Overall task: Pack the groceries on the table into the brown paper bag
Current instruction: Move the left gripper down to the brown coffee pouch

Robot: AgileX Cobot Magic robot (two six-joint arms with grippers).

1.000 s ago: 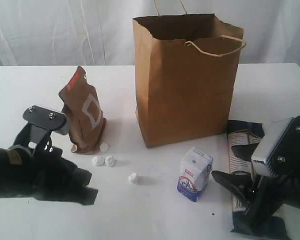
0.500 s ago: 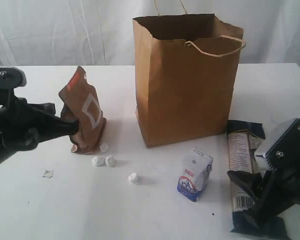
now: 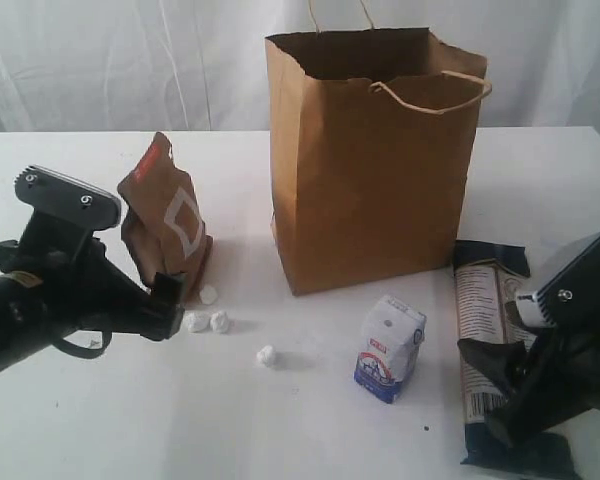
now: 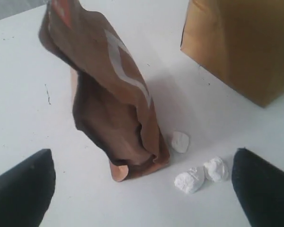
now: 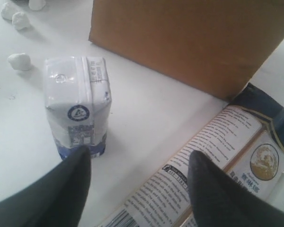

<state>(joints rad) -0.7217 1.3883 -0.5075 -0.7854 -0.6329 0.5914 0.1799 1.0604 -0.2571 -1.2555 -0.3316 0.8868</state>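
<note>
L gripper (image 4: 142, 187) spread wide, empty, facing brown foil pouch (image 4: 109, 94). Straddle its mid-body squarely before closing, or it tips. R gripper (image 5: 138, 165) apart, holding nothing.

Four small white crumpled lumps lie left of the middle. The far lump (image 3: 208, 295) sits alone. Just nearer, a pair of lumps (image 3: 195, 321) touch side by side. The lone lump (image 3: 267, 355) lies nearer still, to their right. A draped white curtain (image 3: 100, 60) fills the far background.
</note>
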